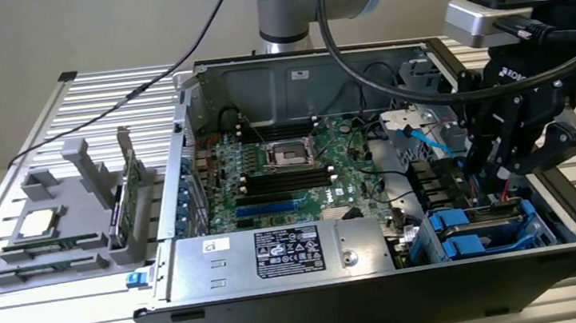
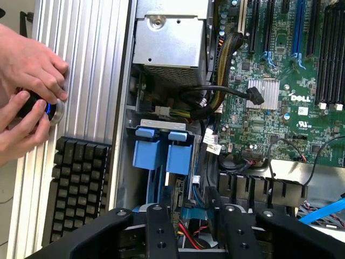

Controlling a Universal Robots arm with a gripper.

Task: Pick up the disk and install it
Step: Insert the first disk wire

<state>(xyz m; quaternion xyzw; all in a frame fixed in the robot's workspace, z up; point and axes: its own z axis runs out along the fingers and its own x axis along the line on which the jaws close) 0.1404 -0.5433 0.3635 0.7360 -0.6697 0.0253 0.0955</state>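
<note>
The disk (image 1: pixel 480 227), silver-grey in its bright blue carrier, sits in the drive bay at the front corner of the open computer case (image 1: pixel 189 140), on the exterior view's right. My gripper (image 1: pixel 496 188) hangs just above that bay, its black fingers (image 2: pixel 158 232) spread apart with only cables showing in the gap between them. In the wrist view the carrier's blue tabs (image 2: pixel 161 154) stand in the bay just beyond my gripper (image 2: pixel 193 216). I see nothing held.
A silver power supply (image 1: pixel 276 255) fills the case front beside the bay. The motherboard (image 1: pixel 289 169) and loose cables, one of them blue (image 1: pixel 419 135), lie behind. A grey fixture (image 1: pixel 59 226) stands outside the case. A person's hands (image 2: pixel 27 91) rest beside a keyboard (image 2: pixel 81 183).
</note>
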